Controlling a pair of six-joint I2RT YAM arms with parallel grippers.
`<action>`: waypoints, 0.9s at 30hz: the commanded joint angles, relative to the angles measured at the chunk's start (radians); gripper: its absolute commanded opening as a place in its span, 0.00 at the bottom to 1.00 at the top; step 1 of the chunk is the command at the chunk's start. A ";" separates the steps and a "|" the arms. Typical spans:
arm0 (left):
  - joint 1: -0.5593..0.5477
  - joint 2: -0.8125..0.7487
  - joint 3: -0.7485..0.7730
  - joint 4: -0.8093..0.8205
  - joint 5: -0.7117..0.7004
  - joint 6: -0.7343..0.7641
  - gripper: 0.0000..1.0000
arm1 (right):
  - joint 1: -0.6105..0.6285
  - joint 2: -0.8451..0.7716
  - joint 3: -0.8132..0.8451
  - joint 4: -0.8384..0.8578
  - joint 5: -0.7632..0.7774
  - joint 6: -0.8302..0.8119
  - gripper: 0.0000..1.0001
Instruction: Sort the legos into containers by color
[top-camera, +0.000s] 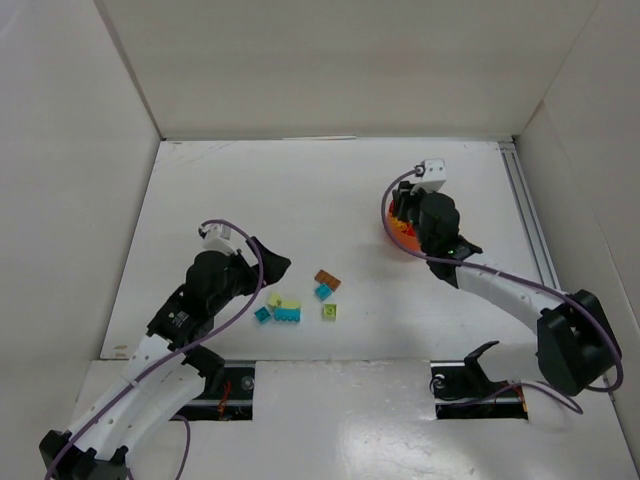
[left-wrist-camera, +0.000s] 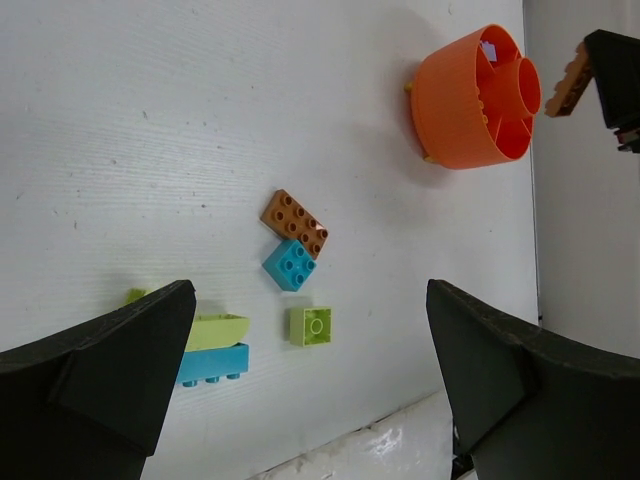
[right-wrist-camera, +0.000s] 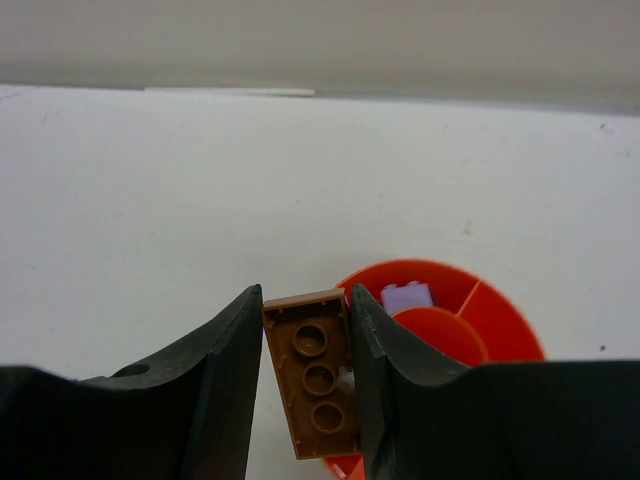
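Observation:
The orange bowl (top-camera: 400, 232) (left-wrist-camera: 470, 100) (right-wrist-camera: 480, 310) stands at the right, its containers split by inner dividers. A purple lego (right-wrist-camera: 407, 297) lies in one far compartment. My right gripper (right-wrist-camera: 305, 300) (top-camera: 412, 205) hovers over the bowl's far-left rim, shut on a brown lego (right-wrist-camera: 313, 372) (left-wrist-camera: 567, 85) with its underside toward the camera. Loose legos lie mid-table: brown (left-wrist-camera: 296, 223), teal (left-wrist-camera: 290, 265), lime (left-wrist-camera: 311, 326), pale yellow-green (left-wrist-camera: 215, 331) against a long teal one (left-wrist-camera: 213, 363), and a small teal one (top-camera: 262, 314). My left gripper (left-wrist-camera: 310, 290) (top-camera: 272, 265) hangs open above them, holding nothing.
White walls close in the table on three sides. A metal rail (top-camera: 525, 210) runs along the right edge. Two dark mounting slots (top-camera: 235, 390) sit at the near edge by the arm bases.

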 joint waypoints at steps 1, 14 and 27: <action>0.002 0.019 0.030 0.062 -0.030 0.019 1.00 | -0.072 -0.066 -0.053 0.190 -0.158 -0.124 0.29; 0.002 0.119 0.039 0.147 -0.040 0.039 1.00 | -0.314 -0.141 -0.299 0.500 -0.374 -0.092 0.29; 0.002 0.148 0.049 0.184 -0.059 0.030 1.00 | -0.350 0.023 -0.189 0.619 -0.538 -0.104 0.29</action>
